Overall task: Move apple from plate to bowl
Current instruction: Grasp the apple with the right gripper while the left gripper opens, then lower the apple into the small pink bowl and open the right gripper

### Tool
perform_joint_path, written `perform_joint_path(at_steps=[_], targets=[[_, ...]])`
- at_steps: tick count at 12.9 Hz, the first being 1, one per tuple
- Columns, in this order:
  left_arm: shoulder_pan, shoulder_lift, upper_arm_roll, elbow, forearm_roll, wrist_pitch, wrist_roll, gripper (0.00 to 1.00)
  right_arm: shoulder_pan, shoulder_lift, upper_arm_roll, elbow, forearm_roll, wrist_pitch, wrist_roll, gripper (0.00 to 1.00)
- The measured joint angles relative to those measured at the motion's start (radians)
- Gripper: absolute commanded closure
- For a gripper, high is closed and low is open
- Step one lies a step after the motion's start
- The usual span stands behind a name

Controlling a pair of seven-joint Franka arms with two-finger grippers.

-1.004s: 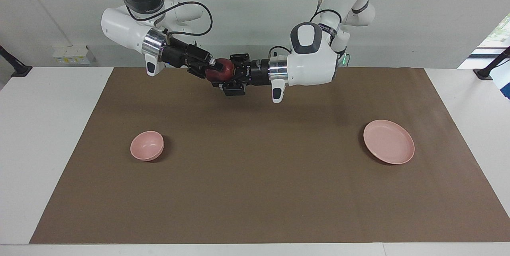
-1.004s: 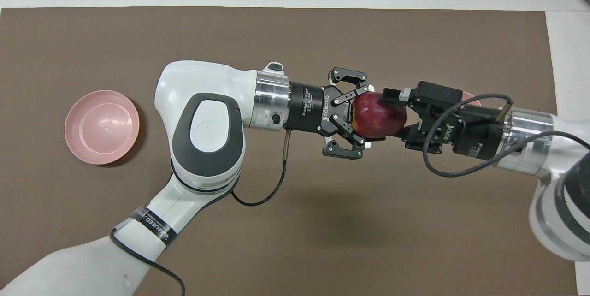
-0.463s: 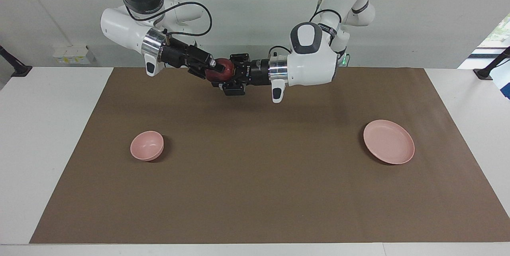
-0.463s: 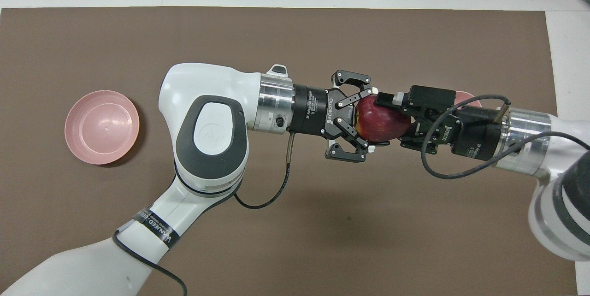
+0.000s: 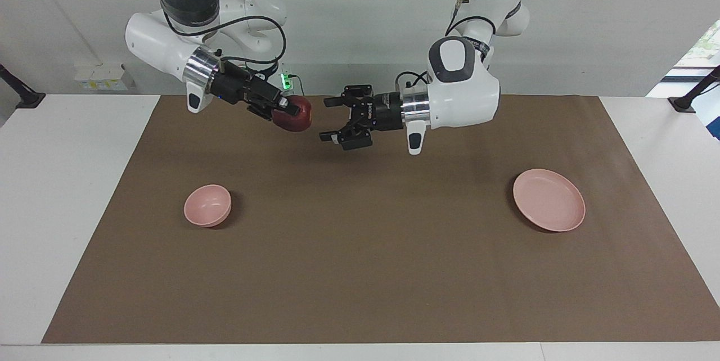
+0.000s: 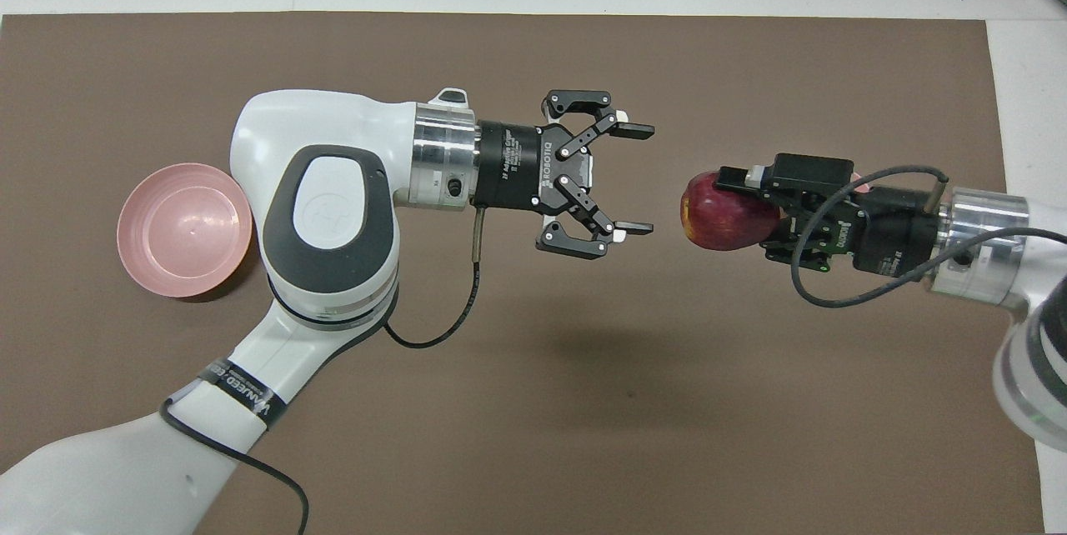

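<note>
Separated now, the left gripper (image 5: 329, 120), its body marked "ROBOTIQ", has let go with fingers spread wide, while the right gripper (image 5: 287, 109) stays clamped on the apple (image 5: 295, 114), held in the air over the brown mat (image 5: 360, 271). Both the bowl (image 5: 207, 205), toward the right arm's end, and the plate (image 5: 549, 199), toward the left arm's end, lie empty.

Bright, even light; soft shadows

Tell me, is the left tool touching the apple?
Apart. The overhead view shows bare brown mat between the open left tool and the apple, which the right tool holds.
</note>
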Motion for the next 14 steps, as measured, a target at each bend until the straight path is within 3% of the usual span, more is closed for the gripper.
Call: perform_joint_path(at_steps=[5,8,11,14], targets=[[0.067,0.0,0.003,-0.001,0.078,-0.021,0.0,0.0,-0.108,0.044,-0.007,0.043,-0.451,-0.065,0.0,1.0],[0.126,0.001,0.006,-0.004,0.227,-0.088,0.003,0.0,-0.126,0.123,-0.007,0.088,-0.683,-0.052,-0.024,1.0],[0.235,0.001,0.009,-0.005,0.371,-0.258,0.089,0.0,-0.137,0.22,-0.007,0.122,-0.874,0.05,-0.074,1.0],[0.305,0.001,0.009,-0.005,0.51,-0.352,0.215,0.0,-0.131,0.29,0.008,0.132,-1.084,0.166,-0.075,1.0]])
